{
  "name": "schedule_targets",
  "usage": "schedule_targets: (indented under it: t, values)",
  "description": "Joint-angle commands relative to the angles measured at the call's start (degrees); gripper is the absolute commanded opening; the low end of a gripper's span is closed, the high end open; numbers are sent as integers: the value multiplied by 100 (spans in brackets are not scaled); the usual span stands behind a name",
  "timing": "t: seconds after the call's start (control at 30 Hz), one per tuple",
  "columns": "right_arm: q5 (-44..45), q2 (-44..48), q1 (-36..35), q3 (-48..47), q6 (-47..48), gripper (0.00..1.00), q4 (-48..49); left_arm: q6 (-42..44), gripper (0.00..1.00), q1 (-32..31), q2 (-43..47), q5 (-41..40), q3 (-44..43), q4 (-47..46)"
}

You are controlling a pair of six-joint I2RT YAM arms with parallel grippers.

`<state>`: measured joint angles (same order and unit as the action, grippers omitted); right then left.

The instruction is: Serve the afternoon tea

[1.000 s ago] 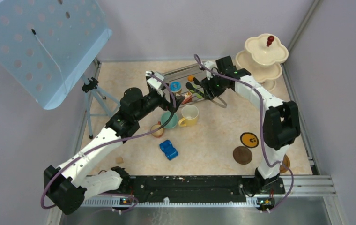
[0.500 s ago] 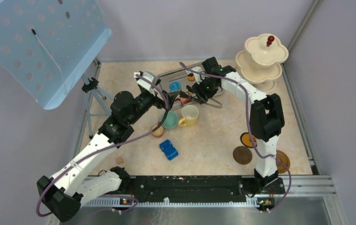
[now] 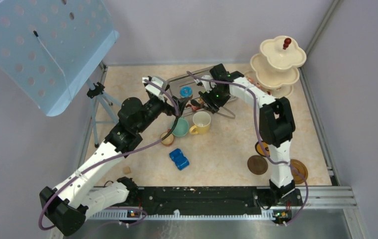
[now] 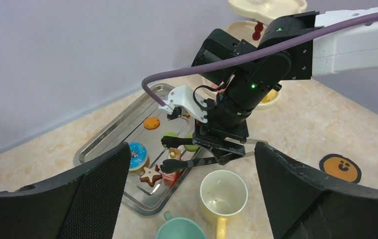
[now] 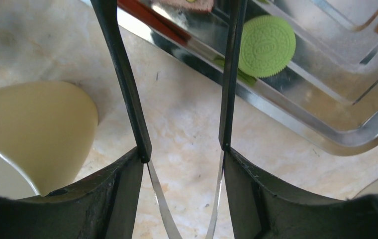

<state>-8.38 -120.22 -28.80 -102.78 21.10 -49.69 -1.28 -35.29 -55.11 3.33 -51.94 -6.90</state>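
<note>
My right gripper (image 3: 213, 97) (image 5: 183, 154) is shut on black tongs (image 4: 182, 163) (image 5: 122, 74), a finger against each arm. The tong tips straddle a small pink cake (image 4: 175, 154) on the steel tray (image 4: 102, 144). On the tray also lie a blue doughnut (image 4: 137, 154), a star biscuit (image 4: 150, 175), green macarons (image 5: 267, 46) and an orange biscuit (image 4: 151, 123). My left gripper (image 3: 173, 109) (image 4: 192, 147) is open and empty above the yellow mug (image 3: 201, 121) (image 4: 223, 191) and teal cup (image 3: 180, 127). The small brown cup (image 3: 166, 138) stands beside them. The cream stand (image 3: 279, 62) is at the back right.
Brown coasters (image 3: 257, 165) lie at the front right, one partly under the right arm. A blue toy car (image 3: 179, 159) sits in the middle front. A tripod (image 3: 100, 97) with a blue perforated board stands at the left. A small tan block (image 3: 126, 170) lies near the left base.
My right arm has lowered the tongs, bringing their tips over the tray's near end. My left gripper drew back a little to the left.
</note>
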Motion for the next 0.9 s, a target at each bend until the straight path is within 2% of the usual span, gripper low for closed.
schedule_targets:
  t: [0.0, 0.13, 0.3, 0.57, 0.87]
  values:
    - [20, -35, -146, -276, 117, 58, 153, 66, 99, 2, 58, -52, 34, -286]
    - [-101, 25, -164, -225, 235, 58, 151, 60, 99, 9, 53, -38, 29, -286]
    - [167, 33, -253, -106, 357, 59, 15, 41, 99, 9, 36, 23, 26, -290]
    - [-91, 271, -260, 305, 403, 62, 244, 22, 99, 6, -6, 50, 24, -286]
    - [334, 95, -258, 189, 232, 61, 342, -3, 99, 9, -66, 91, 18, -277]
